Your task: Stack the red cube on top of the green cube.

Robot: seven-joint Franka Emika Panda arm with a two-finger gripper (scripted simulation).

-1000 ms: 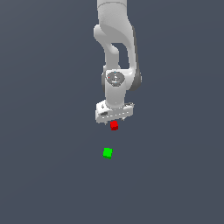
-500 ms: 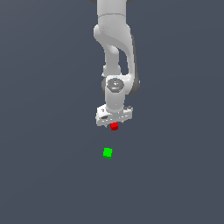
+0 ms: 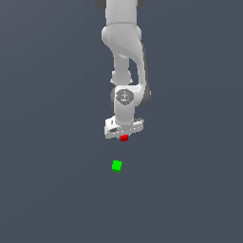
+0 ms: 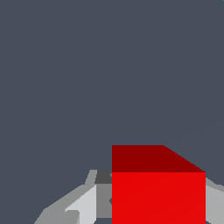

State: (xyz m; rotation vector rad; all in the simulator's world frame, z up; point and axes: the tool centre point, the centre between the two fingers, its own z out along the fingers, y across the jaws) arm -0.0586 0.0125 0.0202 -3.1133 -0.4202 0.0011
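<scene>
The background is one plain dark grey-blue surface (image 3: 47,190), flat and without any marks, and it fills both views; no edge or wall is visible on it.

In the exterior view the white arm (image 3: 124,61) comes down from 12 o'clock of the picture and ends a little below the middle; its wrist points straight down; at its lower end sits the gripper (image 3: 124,136), a wide white body with short fingers under it. The red cube (image 3: 124,138) is directly under this body, touching it, and only a small part of the cube shows below the white housing; the cube looks at rest on the surface, though the exterior view alone does not make this sure.

In the wrist view the red cube (image 4: 158,188) is very large and near the camera; a light grey finger (image 4: 87,203) presses at one side of it, and at the other side a small piece of the second finger is seen at the picture's edge; so the claw is clenched on the red cube and grasps it from two sides.

The green cube (image 3: 116,165) lies alone on the surface, at about 6 o'clock from the gripper, slightly toward 7 o'clock; it is near the red cube but clearly apart from it, with bare surface between them; nothing touches it; the wrist view does not show it.
</scene>
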